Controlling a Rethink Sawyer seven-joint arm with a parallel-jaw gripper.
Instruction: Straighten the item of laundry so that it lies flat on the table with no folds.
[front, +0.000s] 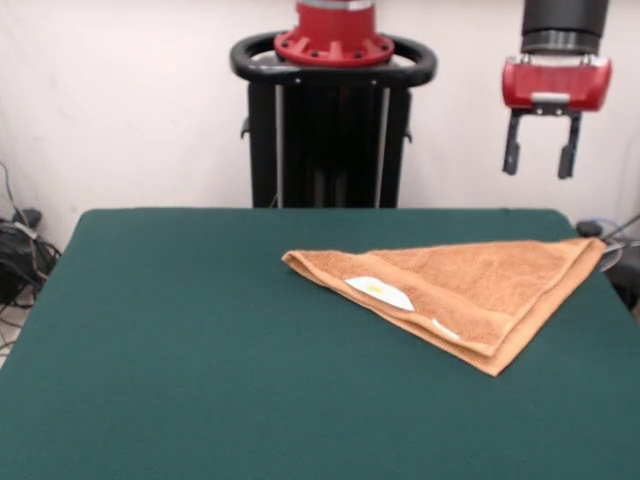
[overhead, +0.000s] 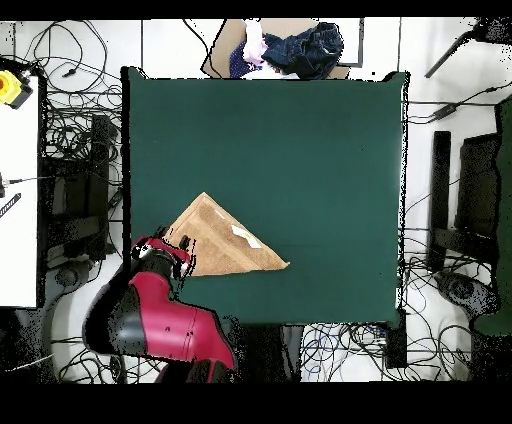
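The light orange towel (front: 470, 290) lies on the dark green table (front: 200, 340), folded over into a triangle with two layers showing along its near edge. A white label (front: 380, 292) sits on its top face. In the overhead view the towel (overhead: 220, 240) rests near the table's (overhead: 300, 150) lower left corner. My gripper (front: 541, 158) hangs open and empty high above the towel's right-hand corner, well clear of the cloth. From above, the gripper (overhead: 170, 250) sits over the towel's lower left tip.
A pile of dark and white clothing (overhead: 290, 48) shows beyond the table's top edge in the overhead view. Cables (front: 20, 250) trail over the floor around the table. The red arm (overhead: 165, 320) reaches in from the bottom left.
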